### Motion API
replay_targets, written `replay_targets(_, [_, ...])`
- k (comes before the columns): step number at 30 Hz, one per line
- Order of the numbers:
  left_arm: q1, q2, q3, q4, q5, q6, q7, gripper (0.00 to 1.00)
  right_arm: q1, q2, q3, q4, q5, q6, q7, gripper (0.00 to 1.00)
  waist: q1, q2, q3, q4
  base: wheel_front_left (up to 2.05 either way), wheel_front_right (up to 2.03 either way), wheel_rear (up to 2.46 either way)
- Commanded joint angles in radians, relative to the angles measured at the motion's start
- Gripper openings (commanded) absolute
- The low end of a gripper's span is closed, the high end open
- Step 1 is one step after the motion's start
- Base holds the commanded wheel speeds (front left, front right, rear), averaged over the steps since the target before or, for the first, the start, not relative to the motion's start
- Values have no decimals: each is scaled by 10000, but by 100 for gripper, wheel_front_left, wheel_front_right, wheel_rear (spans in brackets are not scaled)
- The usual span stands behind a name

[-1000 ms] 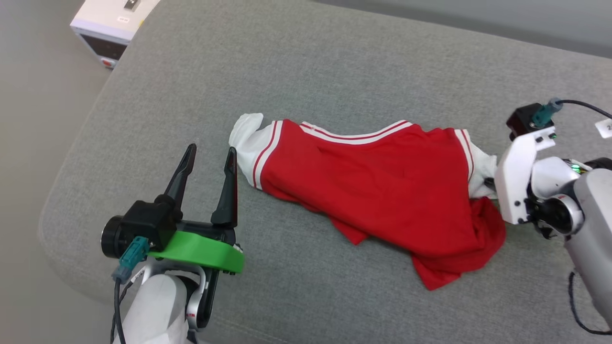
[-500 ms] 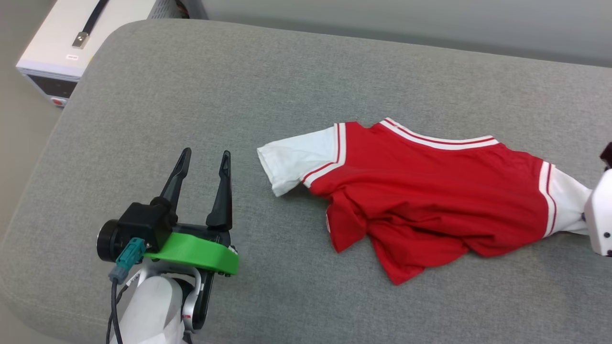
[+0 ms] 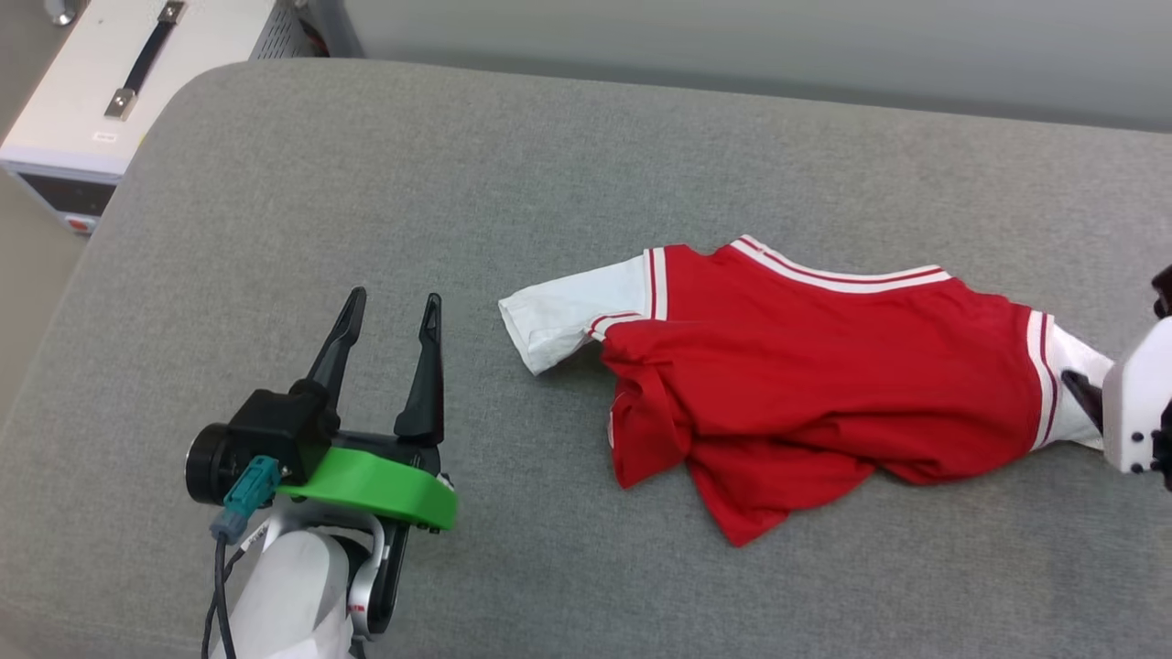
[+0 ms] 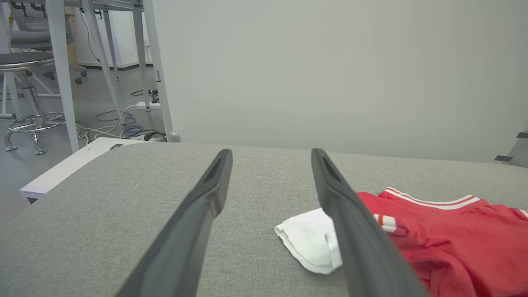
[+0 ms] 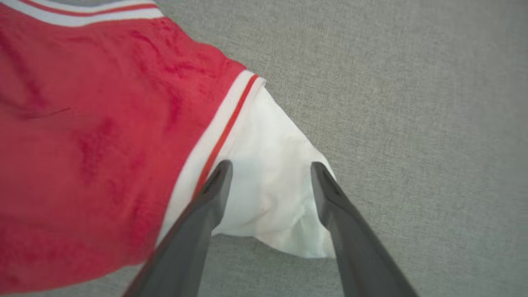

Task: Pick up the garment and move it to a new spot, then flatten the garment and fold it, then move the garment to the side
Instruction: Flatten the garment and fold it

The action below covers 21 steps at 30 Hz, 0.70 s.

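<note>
Garment (image 3: 824, 384): red jersey, sprawled rumpled on the grey cushion (image 3: 366, 183). Expect it light, limp, saggy; take it by a white sleeve (image 5: 272, 194) or collar trim (image 3: 833, 273). Left gripper (image 3: 394, 296): fingers wide, empty. Right gripper (image 5: 271, 165): fingers now wide astride that sleeve, pinched shut a moment earlier.

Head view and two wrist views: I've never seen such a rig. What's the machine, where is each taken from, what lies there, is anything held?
It is a two-armed robot. One picture looks down from its head; the other two look along each gripper's dark fingers. A red garment with white sleeves lies crumpled on a grey cushion. The left gripper is open beside it. The right gripper is open, fingers spread over one white sleeve. Nothing is held.
</note>
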State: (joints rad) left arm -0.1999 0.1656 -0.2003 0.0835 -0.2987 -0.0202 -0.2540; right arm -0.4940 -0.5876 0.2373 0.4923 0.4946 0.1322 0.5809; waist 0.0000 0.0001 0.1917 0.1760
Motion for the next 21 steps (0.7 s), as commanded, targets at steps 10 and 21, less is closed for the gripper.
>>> replay_targets(10, [567,137,-17,-29,-194,180,99,100,1219,587,-774,-2342,566,-15,-2334,100,0,-1,-1084,-647,0,0,0])
replay_targets(21, [630,195,-165,-218,-260,169,192,100,1589,1250,423,-5041,1171,-15,613,100,0,-1,-914,-372,0,0,0])
